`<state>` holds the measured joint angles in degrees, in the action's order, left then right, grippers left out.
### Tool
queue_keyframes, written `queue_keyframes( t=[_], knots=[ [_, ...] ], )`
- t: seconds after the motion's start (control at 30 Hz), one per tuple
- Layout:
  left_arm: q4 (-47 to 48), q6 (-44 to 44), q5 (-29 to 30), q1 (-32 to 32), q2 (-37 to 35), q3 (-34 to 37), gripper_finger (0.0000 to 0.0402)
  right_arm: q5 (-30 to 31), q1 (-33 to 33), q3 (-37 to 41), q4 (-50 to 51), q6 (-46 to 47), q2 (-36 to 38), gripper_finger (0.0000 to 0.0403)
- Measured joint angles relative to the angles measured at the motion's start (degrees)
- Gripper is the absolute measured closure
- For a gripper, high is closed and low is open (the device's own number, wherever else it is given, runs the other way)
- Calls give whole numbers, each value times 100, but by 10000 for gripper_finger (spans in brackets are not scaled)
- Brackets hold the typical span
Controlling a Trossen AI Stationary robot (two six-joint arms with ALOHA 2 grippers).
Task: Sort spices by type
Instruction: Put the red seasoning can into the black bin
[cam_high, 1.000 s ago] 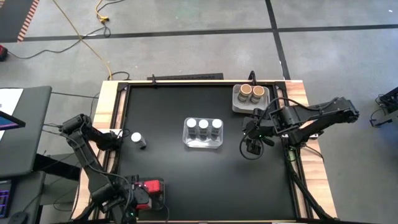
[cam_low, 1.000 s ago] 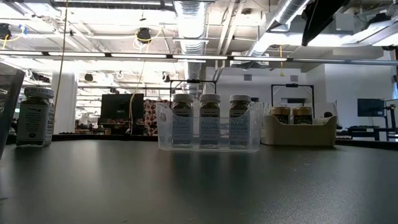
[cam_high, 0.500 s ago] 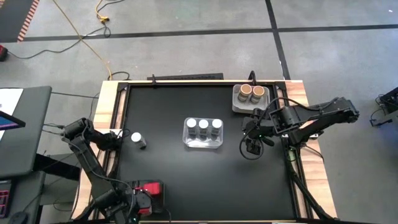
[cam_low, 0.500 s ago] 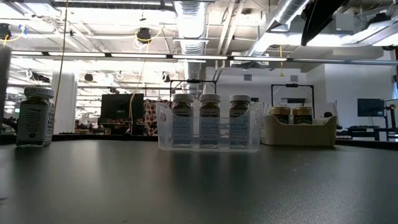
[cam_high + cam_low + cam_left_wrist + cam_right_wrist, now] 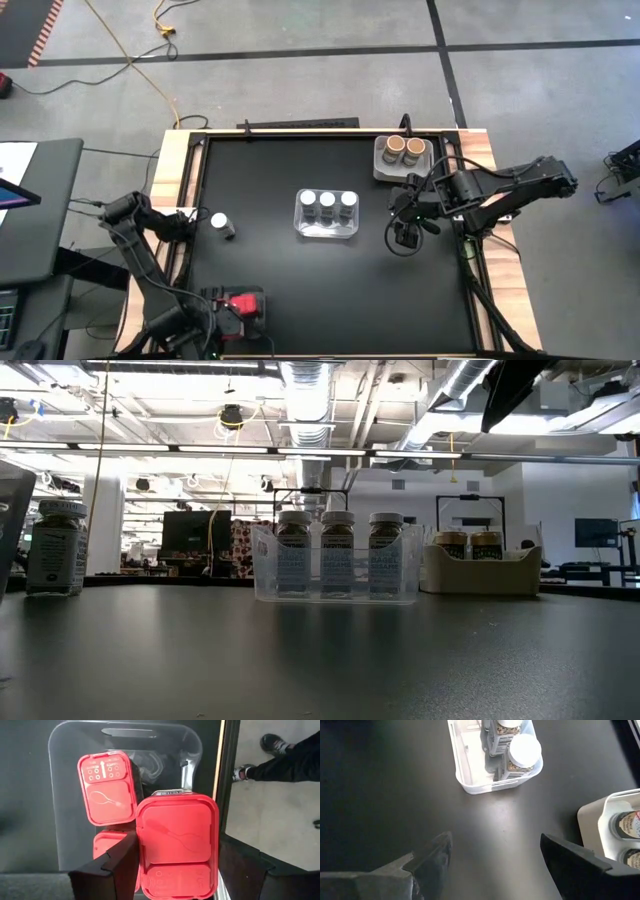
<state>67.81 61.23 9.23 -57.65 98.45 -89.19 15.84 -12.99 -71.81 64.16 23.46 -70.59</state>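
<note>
Black table (image 5: 300, 290): we hold a red box (image 5: 176, 845) clamped in the left claw (image 5: 228, 310) over the grey tray (image 5: 75, 750) at the near-left edge, w/ other red boxes already in it. Three white-lid jars sit in the clear tray (image 5: 326, 213); one (image 5: 222, 224) is loose at left. Two brown jars (image 5: 404, 148) done. Right claw (image 5: 406, 236) hangs apart, empty, beside them. Nearly finished, we'd judge.

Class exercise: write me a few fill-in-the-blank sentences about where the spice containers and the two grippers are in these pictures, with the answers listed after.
1. The clear tray at the table's middle holds ___ white-lidded jars.
2. The left gripper is shut on a ___ box.
3. The grey tray holds ___ brown jars.
4. The right gripper hangs open and holds ___.

Answers: three; red; two; nothing
</note>
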Motion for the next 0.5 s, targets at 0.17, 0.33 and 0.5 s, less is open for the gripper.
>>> queue_keyframes(
  t=[0.17, 0.33, 0.5],
  knots=[
    [-45, -182, 11, -14, 195, 2, 178, 0, -2, 0, 0, 0, 0, 72],
    [-156, -287, 56, -24, 330, -2, 178, -2, -2, 0, 1, 0, 0, 72],
    [-90, -247, 176, -28, 361, 7, 178, -2, -2, 0, 0, -2, 0, 72]
  ],
)
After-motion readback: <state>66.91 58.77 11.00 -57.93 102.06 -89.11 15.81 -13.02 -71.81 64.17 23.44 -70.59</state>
